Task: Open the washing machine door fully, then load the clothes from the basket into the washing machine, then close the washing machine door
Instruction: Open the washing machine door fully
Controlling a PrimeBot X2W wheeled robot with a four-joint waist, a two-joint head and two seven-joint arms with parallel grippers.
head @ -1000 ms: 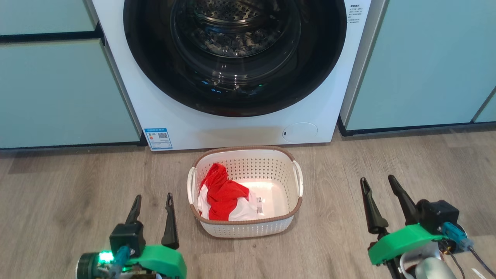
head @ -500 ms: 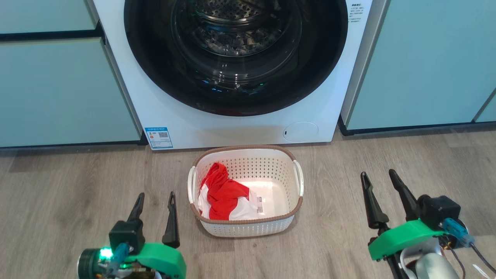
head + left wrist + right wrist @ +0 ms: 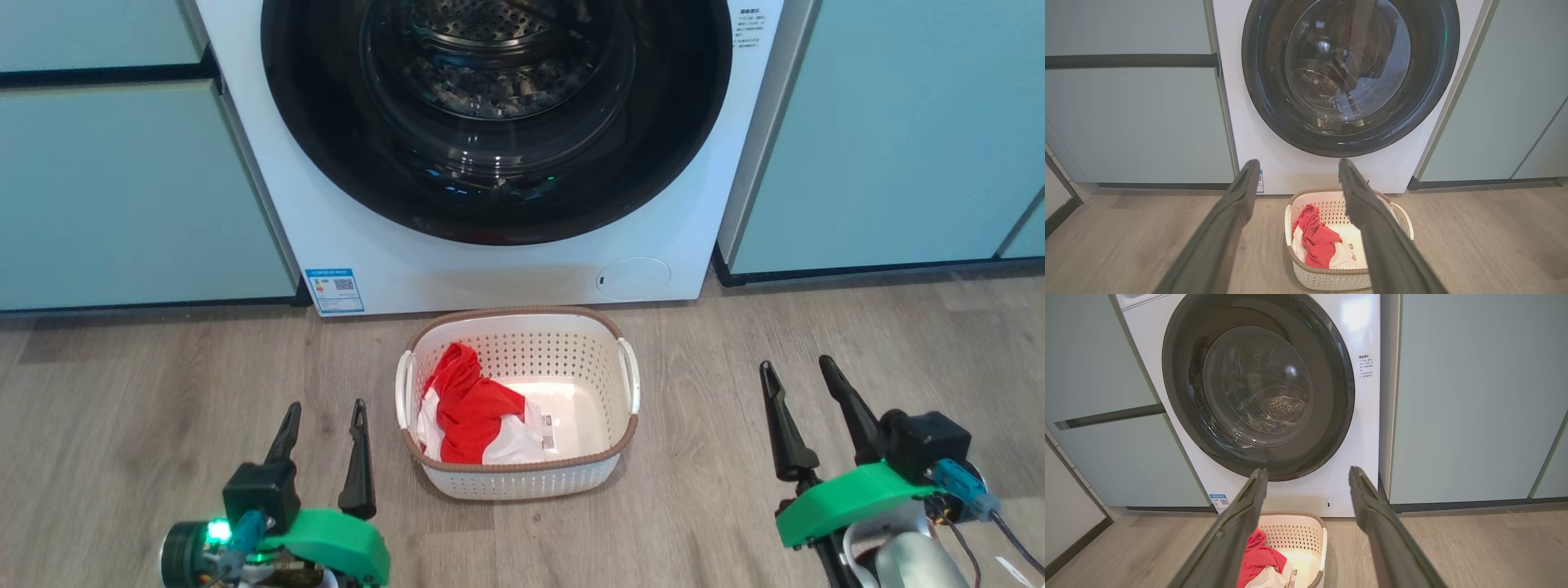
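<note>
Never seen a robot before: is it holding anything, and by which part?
Nothing is held. Left claw and right claw are open, empty; soft red clothes lie in the cream perforated basket.

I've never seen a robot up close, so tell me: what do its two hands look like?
Each hand has two long, dark, tapering fingers on a bright green plastic bracket with a black box. The left hand shows a glowing green light; the right hand has a blue plug with thin dark cables.

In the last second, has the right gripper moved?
Yes, slightly. The right gripper has edged up the head view, toward the washing machine, while the basket beside it stayed put.
</note>
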